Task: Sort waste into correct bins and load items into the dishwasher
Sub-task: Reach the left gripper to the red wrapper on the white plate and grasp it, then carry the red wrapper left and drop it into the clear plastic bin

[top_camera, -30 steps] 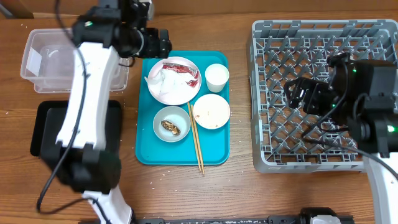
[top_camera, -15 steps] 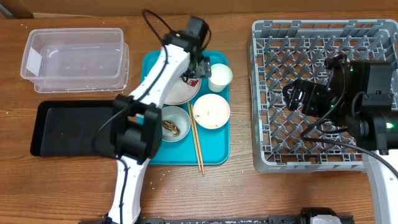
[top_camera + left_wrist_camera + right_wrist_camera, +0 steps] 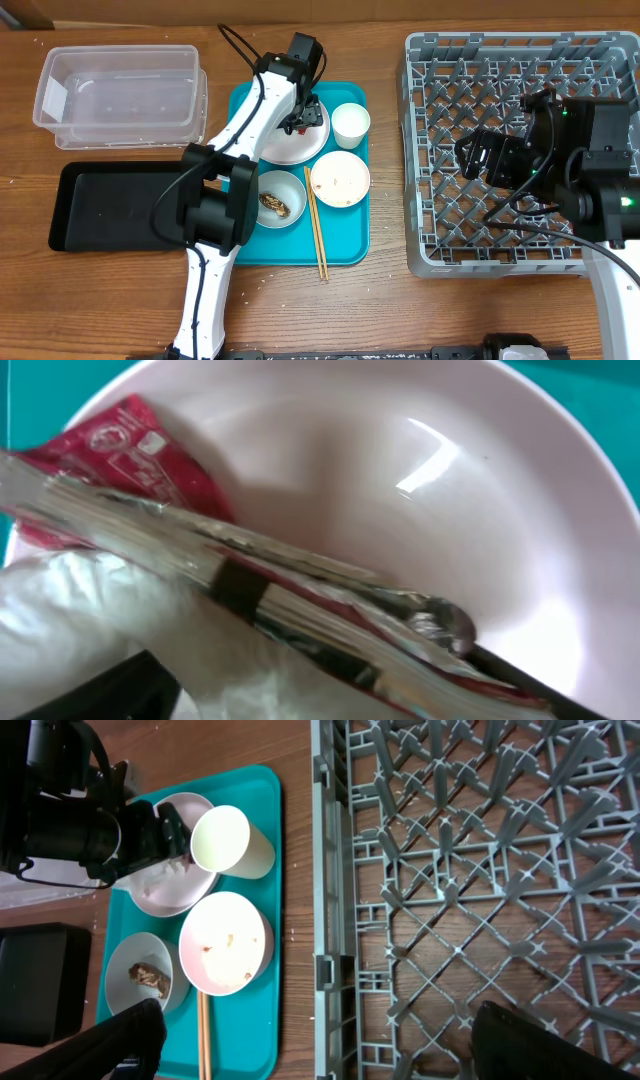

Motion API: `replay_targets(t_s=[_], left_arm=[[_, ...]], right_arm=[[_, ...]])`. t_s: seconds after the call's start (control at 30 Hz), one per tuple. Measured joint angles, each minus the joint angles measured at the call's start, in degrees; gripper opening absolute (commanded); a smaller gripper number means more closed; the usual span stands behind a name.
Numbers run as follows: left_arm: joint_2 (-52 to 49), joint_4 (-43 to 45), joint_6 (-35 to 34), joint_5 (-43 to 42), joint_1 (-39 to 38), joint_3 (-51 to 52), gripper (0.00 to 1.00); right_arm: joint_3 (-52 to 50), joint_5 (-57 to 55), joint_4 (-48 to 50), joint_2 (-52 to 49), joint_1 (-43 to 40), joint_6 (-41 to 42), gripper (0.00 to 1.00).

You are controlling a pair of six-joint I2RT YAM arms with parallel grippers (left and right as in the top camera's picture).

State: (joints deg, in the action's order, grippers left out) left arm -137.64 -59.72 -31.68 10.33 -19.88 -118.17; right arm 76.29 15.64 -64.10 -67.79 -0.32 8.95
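Left claw [image 3: 302, 113] sits low over the plate [image 3: 450, 510], jaws wide astride the red-and-white wrapper [image 3: 130, 460], as I bin waste first

The round pinkish-white plate [image 3: 283, 152] sits at the far left of the teal tray [image 3: 345, 245]. On it the red-and-white crinkled wrapper [image 3: 140, 455], silvery along one edge, lies partly over the crumpled white napkin [image 3: 70, 610]. Just right of the plate the small white cup [image 3: 350, 124] stands mouth up. Nearer, the pinkish-white bowl [image 3: 340, 179] holds a few pale specks [image 3: 228, 938]. Beside it the grey-blue bowl [image 3: 290, 190] holds the brown lump [image 3: 275, 204]. The two chopsticks [image 3: 316, 235] lie together between the bowls, their near tips past the tray's edge. On the worktop to the left, the clear tub [image 3: 120, 80] sits behind the black tray [image 3: 100, 205]. The grey dish rack [image 3: 470, 90] stands to the right.
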Motion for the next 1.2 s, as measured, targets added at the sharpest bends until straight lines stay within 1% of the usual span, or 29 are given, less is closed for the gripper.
replay_targets(t_s=[0.1,0.13,0.3,0.43,0.53,0.63,0.77,0.87,0.93,1.03,1.13,1.17,1.2], left_arm=[[-0.1,0.2,-0.1,-0.2,0.0,0.0,0.13],[-0.2,0.2,-0.1,-0.3,0.0,0.0,0.04],[-1.5,-0.2,-0.1,-0.6,0.0,-0.2,0.04],[-1.5,-4.6,0.6,-2.0,0.3,-2.4,0.04],[-1.4,-9.3,1.7,-4.2,1.1,-7.4,0.04],[0.6,-14.6,3.0,-6.7,3.3,-15.2,0.04],[7.6,-19.2,4.9,-7.8,8.8,-23.2,0.04],[13.8,-21.5,6.0,-7.6,14.8,-25.9,0.04],[16.2,-22.6,6.4,-7.5,19.1,-26.8,0.04],[16.3,-23.2,6.7,-7.1,25.2,-26.5,0.04],[13.6,-21.4,8.1,-7.2,28.4,-24.7,0.04],[11.9,-20.0,8.9,-7.3,29.2,-23.9,0.05],[10.4,-19.1,9.7,-7.4,29.6,-23.5,0.11]], right_arm=[[0.0,0.0,0.0,0.0,0.0,0.0,1.00],[0.0,0.0,0.0,0.0,0.0,0.0,1.00],[0.0,0.0,0.0,0.0,0.0,0.0,1.00],[0.0,0.0,0.0,0.0,0.0,0.0,1.00],[0.0,0.0,0.0,0.0,0.0,0.0,1.00],[0.0,0.0,0.0,0.0,0.0,0.0,1.00],[0.0,0.0,0.0,0.0,0.0,0.0,1.00],[0.0,0.0,0.0,0.0,0.0,0.0,1.00],[0.0,0.0,0.0,0.0,0.0,0.0,1.00],[0.0,0.0,0.0,0.0,0.0,0.0,1.00],[0.0,0.0,0.0,0.0,0.0,0.0,1.00],[0.0,0.0,0.0,0.0,0.0,0.0,1.00],[0.0,0.0,0.0,0.0,0.0,0.0,1.00]])
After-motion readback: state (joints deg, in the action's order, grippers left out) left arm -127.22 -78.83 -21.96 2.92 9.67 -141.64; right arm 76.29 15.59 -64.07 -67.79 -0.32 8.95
